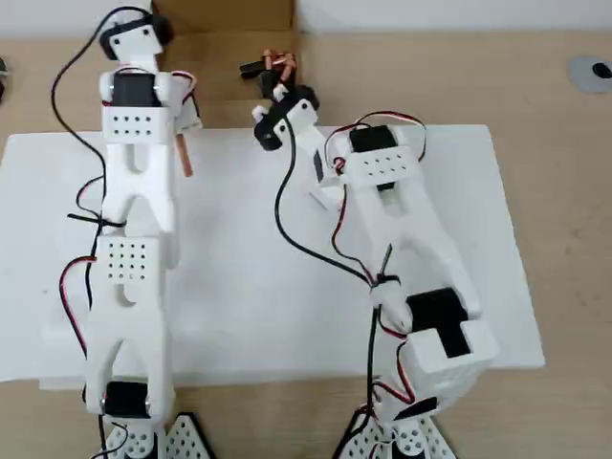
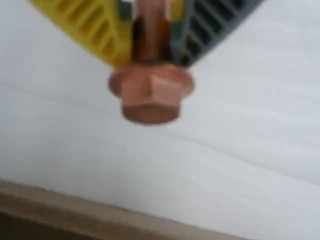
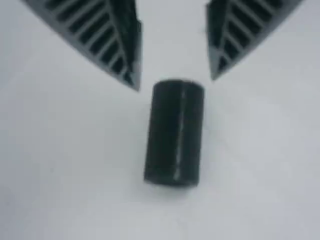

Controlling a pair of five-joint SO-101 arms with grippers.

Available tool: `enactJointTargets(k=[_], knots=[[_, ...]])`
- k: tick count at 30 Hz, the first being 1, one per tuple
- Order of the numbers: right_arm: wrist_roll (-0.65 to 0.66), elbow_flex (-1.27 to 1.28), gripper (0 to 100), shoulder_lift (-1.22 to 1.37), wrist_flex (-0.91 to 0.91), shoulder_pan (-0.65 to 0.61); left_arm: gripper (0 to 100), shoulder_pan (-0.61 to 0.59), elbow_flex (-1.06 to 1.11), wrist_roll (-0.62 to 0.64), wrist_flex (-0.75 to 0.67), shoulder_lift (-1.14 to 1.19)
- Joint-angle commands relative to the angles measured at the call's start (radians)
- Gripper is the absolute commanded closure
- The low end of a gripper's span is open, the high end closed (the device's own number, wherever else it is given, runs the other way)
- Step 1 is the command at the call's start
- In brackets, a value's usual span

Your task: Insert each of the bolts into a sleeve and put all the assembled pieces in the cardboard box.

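Note:
My left gripper is shut on the shank of a copper bolt, whose hex flange head points away from the fingers. In the high view this bolt hangs over the white board's far left part, just in front of the cardboard box. A black sleeve lies on its side on the white board, just beyond the tips of my right gripper. That gripper is open, with nothing between its dark fingers. Seen from above, the right gripper is at the board's far edge, near the box.
A white foam board covers the wooden table. Black and copper pieces lie by the box's right edge. Red and black cables run along both arms. A grey round object sits at the far right.

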Motion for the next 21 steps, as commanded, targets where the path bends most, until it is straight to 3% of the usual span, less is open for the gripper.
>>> enactJointTargets(k=[1, 6, 14, 21], knots=[[-0.008, 0.002, 89.6, -0.027, -0.025, -0.007, 99, 0.018, -0.051, -0.008, 0.012, -0.030], [-0.006, -0.002, 89.6, 0.002, -0.025, -0.007, 99, 0.017, 0.028, -0.008, 0.014, -0.110], [-0.005, -0.004, 89.6, -0.001, -0.023, 0.005, 99, 0.049, 0.509, -0.034, 0.000, -0.568], [0.000, 0.001, 89.5, 0.005, -0.057, 0.004, 98, 0.051, 0.872, -0.055, -0.035, -0.828]])
